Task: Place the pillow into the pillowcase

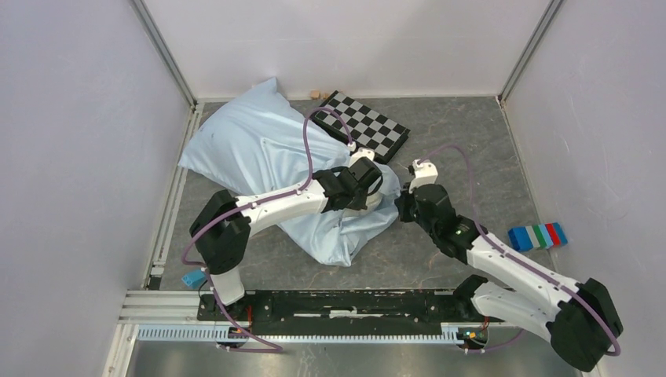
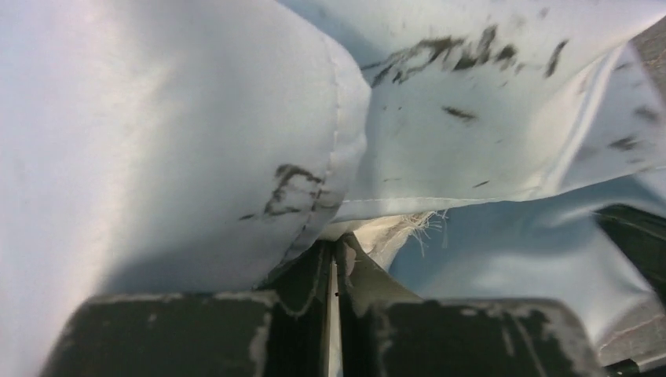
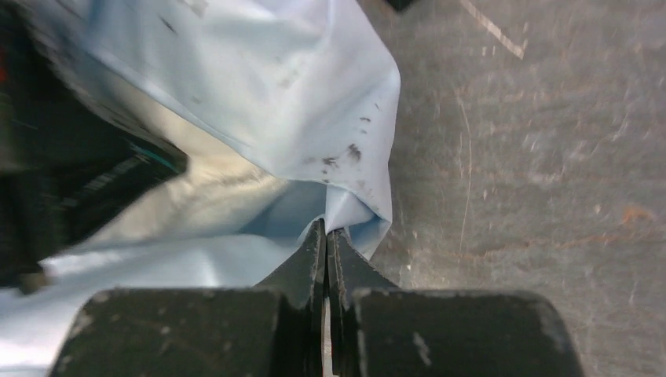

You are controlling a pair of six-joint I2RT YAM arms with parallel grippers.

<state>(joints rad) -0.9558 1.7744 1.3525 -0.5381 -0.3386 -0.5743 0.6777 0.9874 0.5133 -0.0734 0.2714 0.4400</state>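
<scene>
Right gripper [image 3: 326, 236]: black fingers pressed together, tips pinching a folded edge of the wrinkly pale light-blue thin fabric pillowcase [image 3: 298, 86]. Dark smudges [image 3: 342, 155] on the cloth just above the tips. Scratched grey tabletop [image 3: 534, 157] on the right. Blurred black shape [image 3: 71, 173] at left, overlapping the cloth.

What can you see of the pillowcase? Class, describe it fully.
The pillowcase is thin pale-blue fabric, wrinkled, with dark smudges and a stitched hem. It lies bulging, slanted from the far-left corner toward the middle of the grey table. The left pincer and right pincer each pinch its near end, where cream fabric shows.
</scene>
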